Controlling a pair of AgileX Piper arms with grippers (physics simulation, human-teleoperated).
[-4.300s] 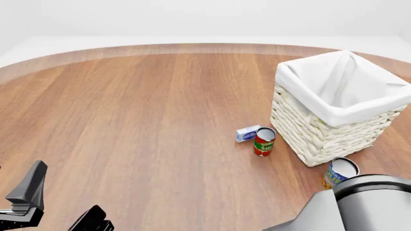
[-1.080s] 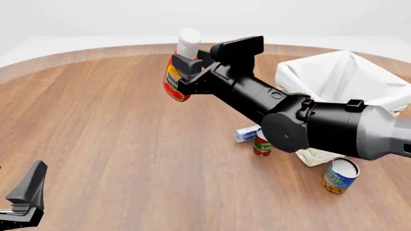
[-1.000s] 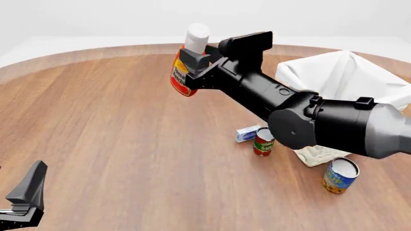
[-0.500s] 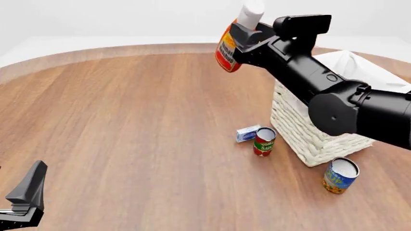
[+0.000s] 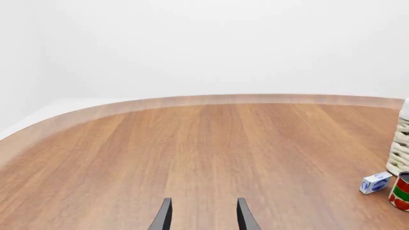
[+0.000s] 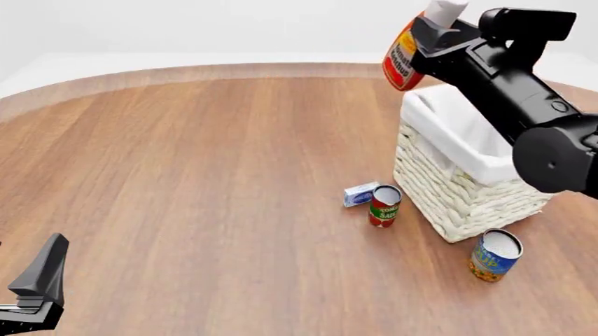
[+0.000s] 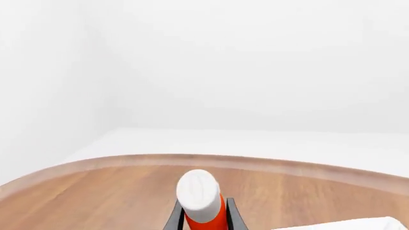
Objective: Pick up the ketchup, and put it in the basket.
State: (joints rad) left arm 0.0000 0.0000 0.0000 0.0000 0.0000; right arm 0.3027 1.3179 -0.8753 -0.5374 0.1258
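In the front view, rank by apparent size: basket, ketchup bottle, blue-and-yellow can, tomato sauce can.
1. basket
2. ketchup bottle, held aloft in the right gripper, its top cropped
3. blue-and-yellow can, nearer the camera
4. tomato sauce can; clearly the smaller of the two cans

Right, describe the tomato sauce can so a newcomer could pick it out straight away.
Find the big cream woven basket on the right of the wooden table. By its near left corner stands the tomato sauce can, upright, red with a green band. A small blue-and-white box lies just left of it; the other can, nearer the camera, is blue and yellow.
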